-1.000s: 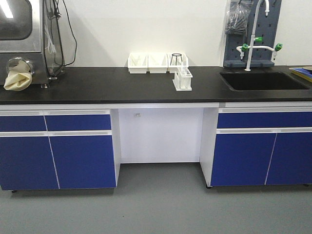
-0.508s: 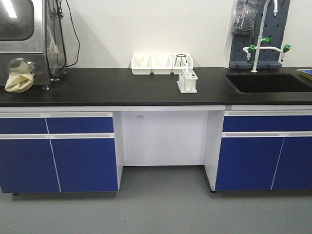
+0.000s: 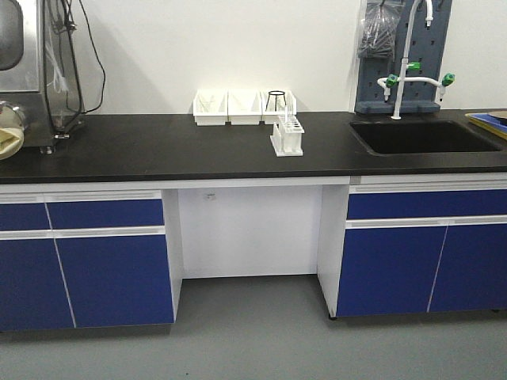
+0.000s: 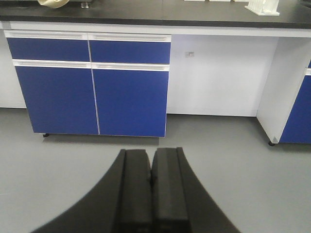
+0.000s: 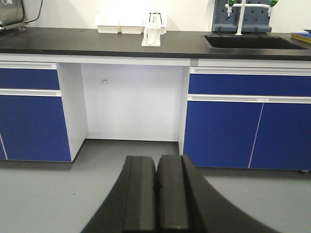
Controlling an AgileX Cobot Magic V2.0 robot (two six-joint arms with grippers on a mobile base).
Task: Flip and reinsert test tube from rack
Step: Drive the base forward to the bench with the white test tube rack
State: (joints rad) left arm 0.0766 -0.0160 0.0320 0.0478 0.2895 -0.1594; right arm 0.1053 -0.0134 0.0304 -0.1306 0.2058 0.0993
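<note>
The test tube (image 3: 286,125) stands upright in the rack (image 3: 287,139), showing only as a thin, clear sliver above the top plate. It is too small to tell which hole it sits in or which end is up. The rack is small and white and rests on the black worktop (image 3: 158,146), near the middle of its depth. A dark ring stand (image 3: 276,99) is just behind it at 11 o'clock, in front of a row of white bins (image 3: 230,108) against the wall. The sink (image 3: 420,136) lies well apart at 3 o'clock, with the tap (image 3: 405,71) behind it. Blue cupboard doors (image 3: 103,277) flank the open knee space below. The step in hand looks like the approach, with nothing grasped and the tube not yet lifted or flipped. The robot stands back on the grey floor (image 3: 253,348), both arms low. From the right wrist the rack (image 5: 151,35) is far off at 12 o'clock. From the left wrist it is only a corner (image 4: 262,6) at 1 o'clock. The left hand (image 4: 151,158) and right hand (image 5: 156,165) each have their pads pressed together and hold nothing. Next the base likely needs to close on the worktop. Then one hand must rise, spread its fingers and pinch the tube above the plate, gently, since thin glass will slip or crack.
</note>
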